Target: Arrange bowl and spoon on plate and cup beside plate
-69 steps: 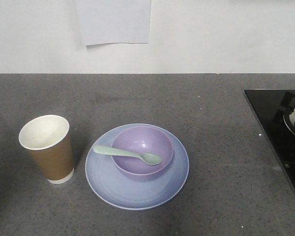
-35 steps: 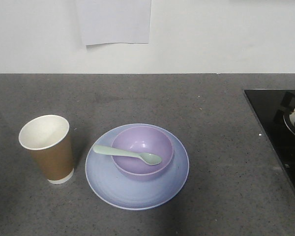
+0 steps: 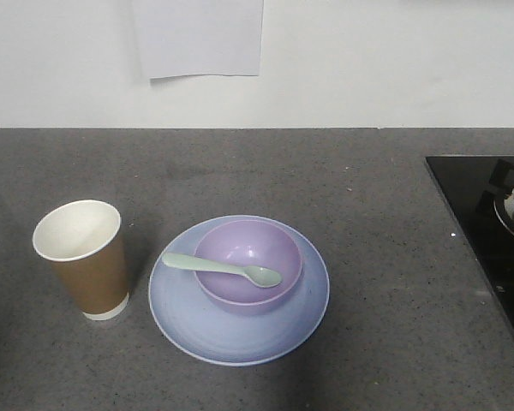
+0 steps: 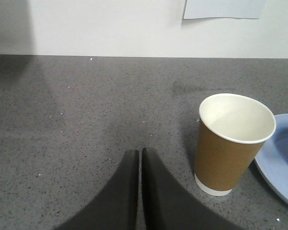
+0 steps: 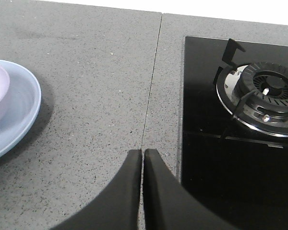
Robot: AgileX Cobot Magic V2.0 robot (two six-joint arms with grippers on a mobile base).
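Both pincers, left pincer [image 4: 139, 158] and right pincer [image 5: 143, 158], are pressed together and hold nothing. Nothing has moved during the last second: spoon [image 3: 223, 269] lies in bowl [image 3: 248, 257] on plate [image 3: 240, 330], cup [image 3: 84, 261] beside. The task looks finished.

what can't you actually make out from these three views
- Bowl base: front view, hidden by its own wall, so its contact with the plate is unseen.
- Spoon: left wrist view shows only a sliver, cut off by the right edge.
- Stove burner: front view, cropped at the right edge.
- Cup bottom inside: left wrist view, hidden by its near wall.
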